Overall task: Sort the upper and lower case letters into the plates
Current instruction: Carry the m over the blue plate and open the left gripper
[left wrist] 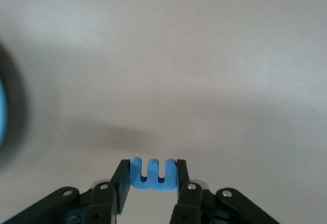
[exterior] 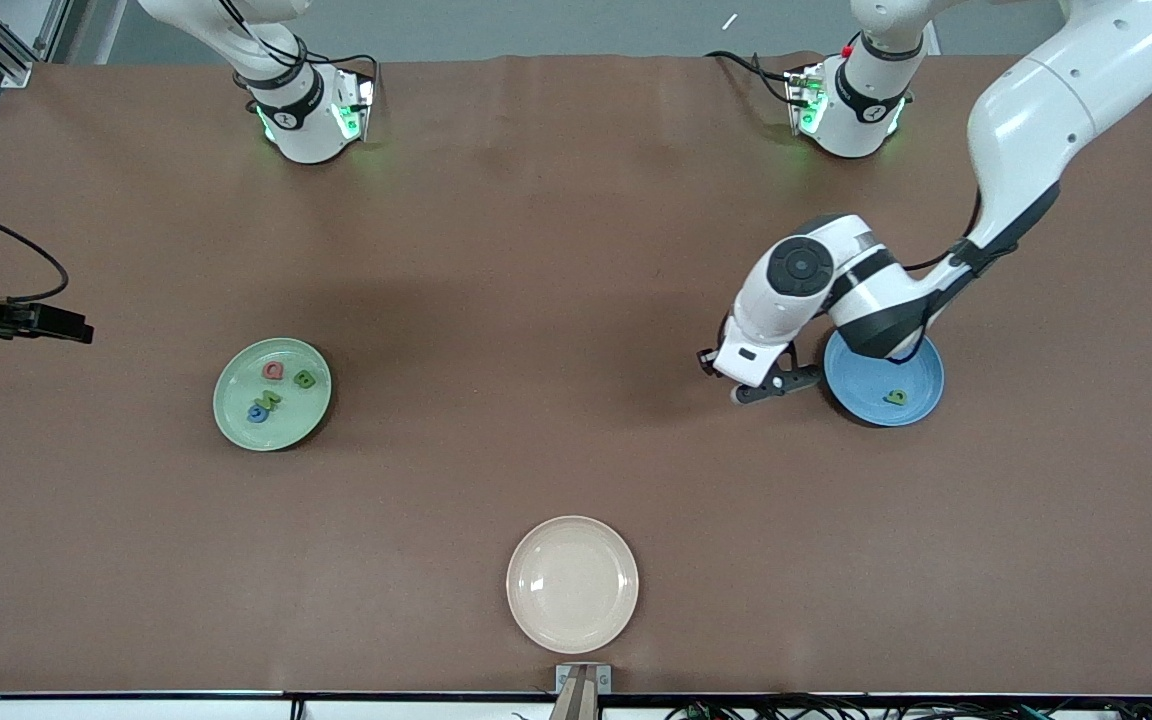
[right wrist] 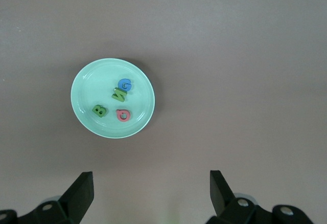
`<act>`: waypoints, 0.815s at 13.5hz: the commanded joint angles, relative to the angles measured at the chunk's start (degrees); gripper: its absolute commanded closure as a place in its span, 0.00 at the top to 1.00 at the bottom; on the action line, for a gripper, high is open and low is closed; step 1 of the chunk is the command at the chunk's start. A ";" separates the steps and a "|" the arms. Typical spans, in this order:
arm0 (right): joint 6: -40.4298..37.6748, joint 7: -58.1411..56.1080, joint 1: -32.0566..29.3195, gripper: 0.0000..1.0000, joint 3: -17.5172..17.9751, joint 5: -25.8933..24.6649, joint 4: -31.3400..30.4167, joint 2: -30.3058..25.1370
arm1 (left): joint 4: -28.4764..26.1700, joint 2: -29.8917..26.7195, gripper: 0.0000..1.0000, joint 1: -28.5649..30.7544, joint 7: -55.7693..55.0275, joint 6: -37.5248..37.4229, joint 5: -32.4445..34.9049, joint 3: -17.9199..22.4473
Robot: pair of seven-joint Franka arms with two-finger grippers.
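Worktop (exterior: 556,300): brown, carrying three plates well apart. You had the left arm reaching over the blue plate (exterior: 911,395), toward its own end; the right arm waited off at its own end of the worktop.

Pale green plate (exterior: 271,394): already held the red Q (exterior: 275,371), green B (exterior: 304,379), green N (exterior: 269,401) and blue G (exterior: 257,413). The upper-case set looked complete.

Cream-white plate (exterior: 572,584): nearest the front camera, bare, not a target. Mind you did not drop there.

Blue plate: one green letter (exterior: 896,397) showed in it; the arm hid the rest.

Left end effector (left wrist: 153,183): clenched on a small blue letter (left wrist: 153,174), pinched by its edges, hanging over bare worktop just beside the blue plate's rim. Risk, as I judged it: a release here would have landed the piece on the worktop. The grip was thin, so a quick swing might have twisted it loose.

Right end effector (right wrist: 150,193): released, fingers wide, over worktop near the green plate. It held nothing.
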 commanded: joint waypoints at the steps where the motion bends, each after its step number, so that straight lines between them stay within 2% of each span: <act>1: -2.72 -0.45 -0.32 1.00 0.59 -0.62 4.09 0.44 | -1.54 -1.25 0.22 6.78 9.08 -2.61 0.07 -3.09; 3: -3.07 -0.45 -0.24 1.00 0.68 -0.71 8.04 0.70 | -2.25 -1.25 0.22 11.79 15.86 -6.47 0.07 -5.03; 5: -2.81 0.17 0.38 1.00 0.86 -0.89 8.15 0.79 | -3.56 -1.25 0.22 16.27 22.45 -7.19 0.07 -5.56; 9: -4.20 -0.35 -0.15 1.00 0.68 0.35 8.06 0.88 | -4.89 -0.81 0.22 22.26 33.88 -7.28 0.60 -5.22; 11: -4.39 -0.45 -0.06 1.00 0.86 0.35 8.49 0.88 | -4.98 -0.63 0.22 22.54 36.71 -7.10 1.21 -3.73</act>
